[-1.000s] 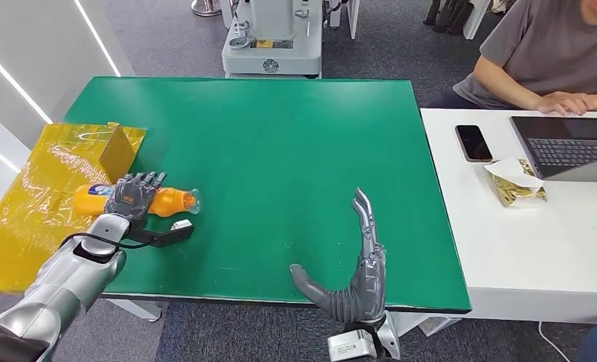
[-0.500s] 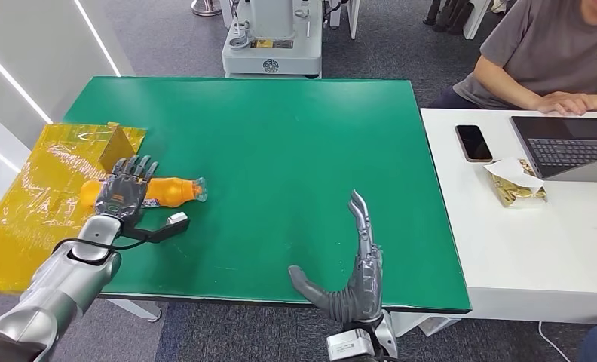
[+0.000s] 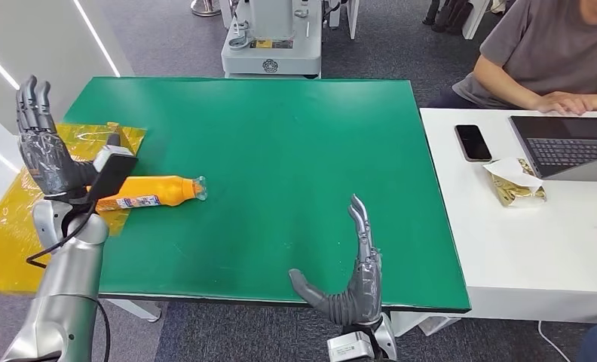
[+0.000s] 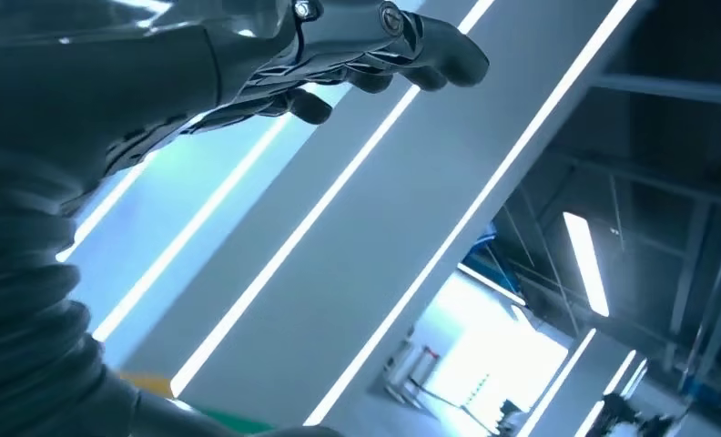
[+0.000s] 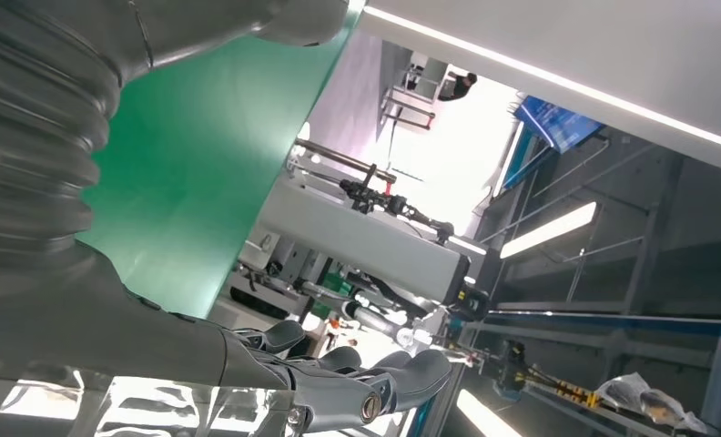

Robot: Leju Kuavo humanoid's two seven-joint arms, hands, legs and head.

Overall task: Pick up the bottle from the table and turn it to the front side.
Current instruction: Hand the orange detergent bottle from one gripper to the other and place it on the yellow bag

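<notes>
The green table carries the bottle, which lies on its side near the left edge, its base end resting on the yellow plastic sheet and its cap pointing toward the table centre. Nothing touches it. The left hand is raised well above the sheet, fingers extended and spread, holding nothing. The right hand stands upright at the near table edge, fingers apart, also empty. The pick-up step appears not to be accomplished; whether the label now faces front cannot be judged from the head view. The next move calls for lowering the left hand onto the bottle's body and closing around it.
</notes>
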